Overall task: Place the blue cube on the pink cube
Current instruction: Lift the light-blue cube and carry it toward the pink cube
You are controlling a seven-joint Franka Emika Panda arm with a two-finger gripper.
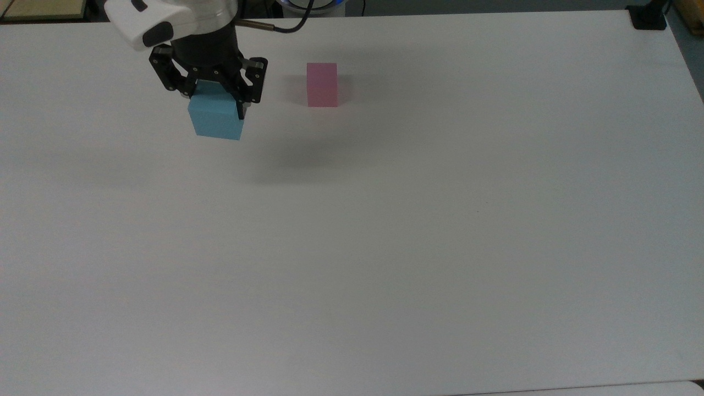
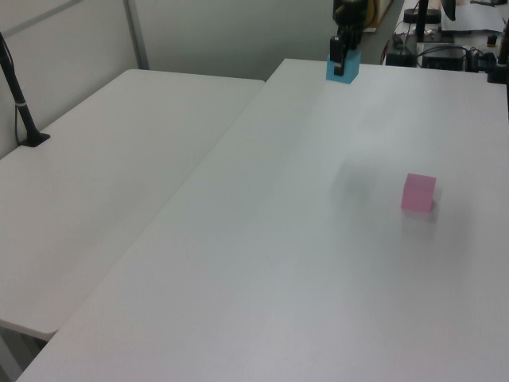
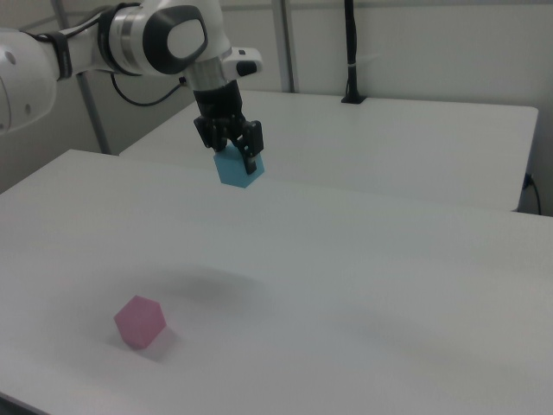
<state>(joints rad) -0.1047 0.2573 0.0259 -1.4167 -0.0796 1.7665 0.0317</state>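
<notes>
The white table (image 1: 440, 247) lies bare across its near part. Farther back, the pink cube (image 1: 322, 84) rests on it. To the top view's left of it, well apart, the gripper (image 1: 214, 102) hangs above the table, jaws clamped on the blue cube (image 1: 216, 117).

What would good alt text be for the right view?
A robot gripper holds a blue cube in the air above a white table. A pink cube sits on the table near the right view's lower left, apart from it.
</notes>
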